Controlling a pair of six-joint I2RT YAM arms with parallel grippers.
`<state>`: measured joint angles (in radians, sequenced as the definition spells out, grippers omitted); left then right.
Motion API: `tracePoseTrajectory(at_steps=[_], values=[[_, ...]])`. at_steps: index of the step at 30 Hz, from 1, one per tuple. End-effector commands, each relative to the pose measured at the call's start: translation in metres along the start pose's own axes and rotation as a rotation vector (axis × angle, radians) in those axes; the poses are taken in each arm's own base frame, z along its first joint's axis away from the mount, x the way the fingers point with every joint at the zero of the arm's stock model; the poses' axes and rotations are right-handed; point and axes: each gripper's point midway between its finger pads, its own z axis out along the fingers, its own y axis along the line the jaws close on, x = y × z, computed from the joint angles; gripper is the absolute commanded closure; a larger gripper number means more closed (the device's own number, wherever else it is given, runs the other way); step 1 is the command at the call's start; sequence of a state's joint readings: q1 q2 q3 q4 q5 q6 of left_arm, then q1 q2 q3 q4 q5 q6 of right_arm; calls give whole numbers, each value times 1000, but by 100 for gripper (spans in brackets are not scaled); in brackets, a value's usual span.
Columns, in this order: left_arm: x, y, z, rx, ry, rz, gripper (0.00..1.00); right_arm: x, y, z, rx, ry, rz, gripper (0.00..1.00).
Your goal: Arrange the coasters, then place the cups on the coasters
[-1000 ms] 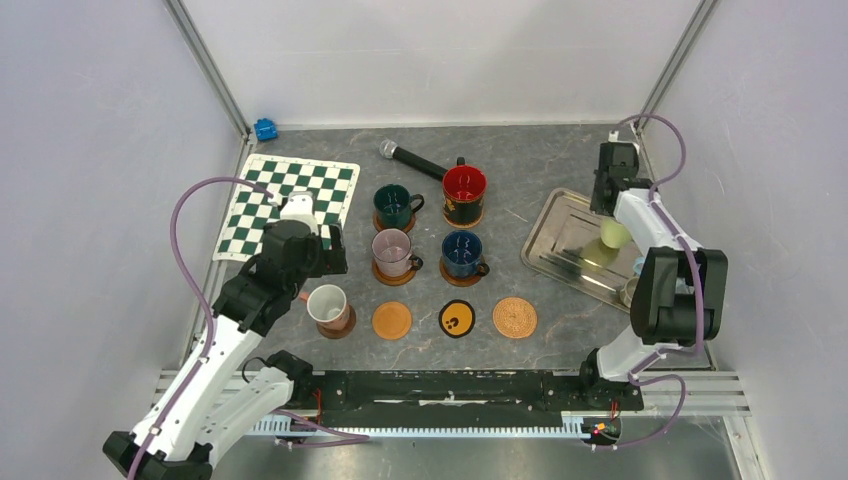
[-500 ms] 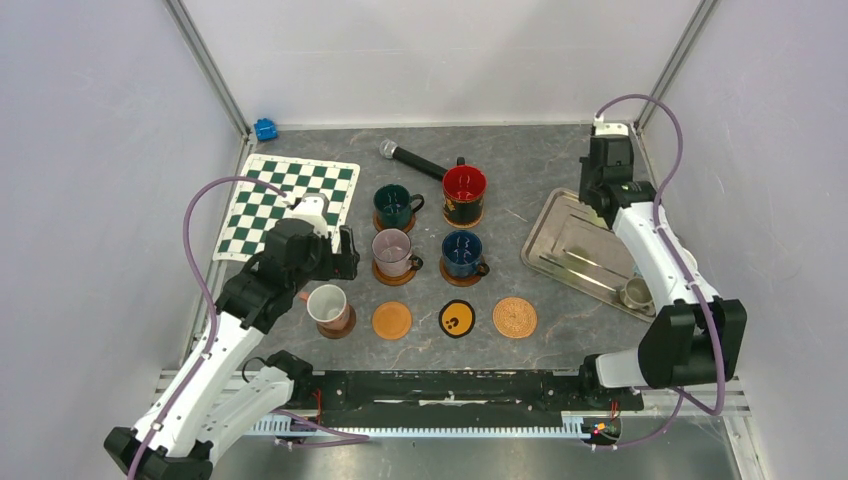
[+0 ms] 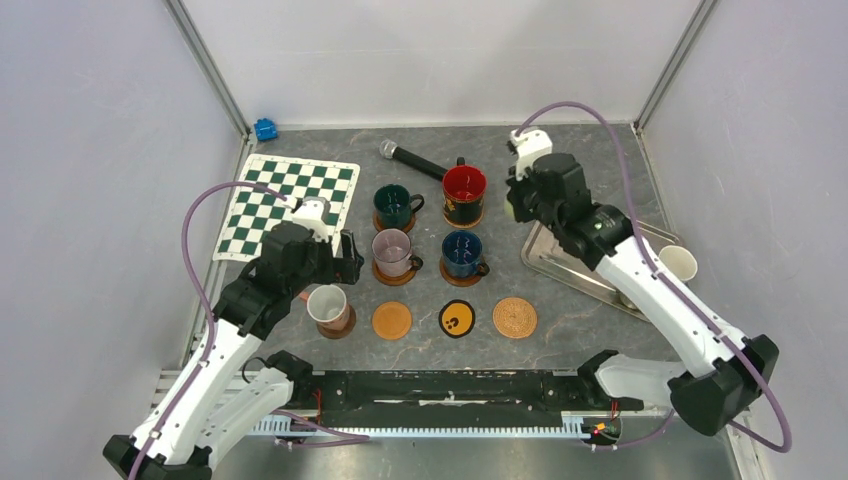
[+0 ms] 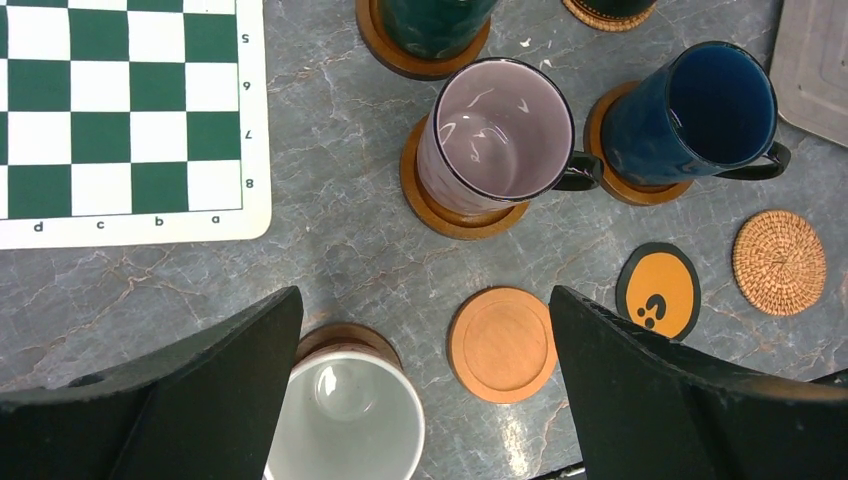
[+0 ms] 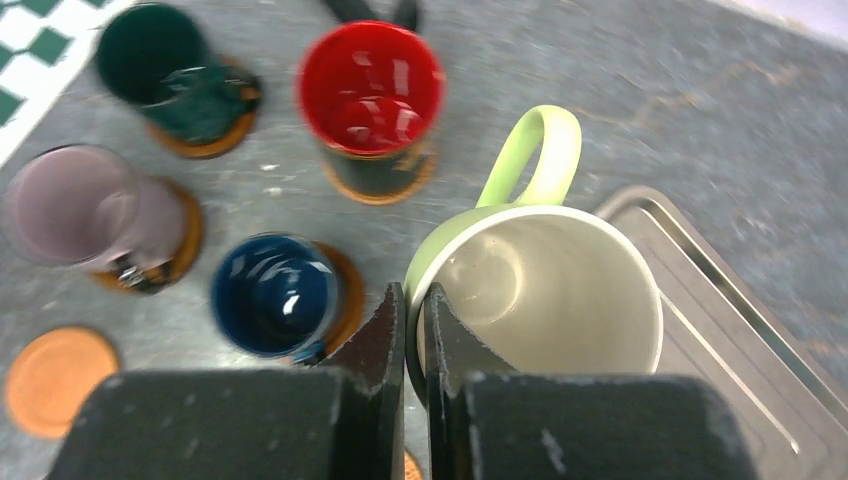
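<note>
- From the top camera we saw five cups standing on coasters on a grey table point(image 3: 560, 150): a dark green cup point(image 3: 395, 203) and a red-inside cup point(image 3: 464, 188) at the back, a pale pink cup point(image 3: 391, 250) and a dark blue cup point(image 3: 462, 250) in front of them, and a white-inside cup point(image 3: 327, 303) nearest the left arm.
- To the right of that last cup lay three bare coasters in a row: an orange coaster point(image 3: 392, 321), a yellow coaster with a black rim and mark point(image 3: 457, 319) and a woven coaster point(image 3: 514, 317).
- The left gripper point(image 3: 340, 262) hung just above the white-inside cup.
- The right gripper point(image 3: 515, 200) hung between the red-inside cup and a metal tray point(image 3: 560, 265).
- A chequered mat point(image 3: 290, 200) and a microphone point(image 3: 412, 159) lay further back.
- From the left wrist camera we saw its jaws spread wide and holding nothing, with the white-inside cup and the orange coaster below the gap.
- From the right wrist camera we saw its jaws pinched together on the rim of a pale green cup point(image 5: 545, 290), one finger inside and one outside, handle pointing away, above the tray's edge.
</note>
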<state>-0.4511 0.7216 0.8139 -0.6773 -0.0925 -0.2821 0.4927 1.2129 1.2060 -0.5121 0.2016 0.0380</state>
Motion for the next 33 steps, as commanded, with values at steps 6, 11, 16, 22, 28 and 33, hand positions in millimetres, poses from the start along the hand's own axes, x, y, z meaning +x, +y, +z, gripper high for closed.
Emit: tracePoseTrajectory(at_steps=[6, 11, 16, 22, 28, 33], values=[[-11, 11, 3, -61, -47, 31, 0, -33, 85, -39, -212, -198, -106, 100], [-14, 22, -1, -127, -54, 20, 0, -25, 128, -50, -325, -197, -156, 100], [-27, 43, -15, -244, -140, -17, 0, -21, 163, -55, -388, -175, -143, 100], [-34, 65, -32, -374, -203, -78, 0, -23, 207, -63, -453, -164, -162, 100], [-34, 70, -38, -409, -199, -108, 0, -21, 245, -66, -532, -155, -166, 100], [-43, 80, -56, -456, -261, -131, 0, -24, 264, -67, -558, -152, -151, 100]])
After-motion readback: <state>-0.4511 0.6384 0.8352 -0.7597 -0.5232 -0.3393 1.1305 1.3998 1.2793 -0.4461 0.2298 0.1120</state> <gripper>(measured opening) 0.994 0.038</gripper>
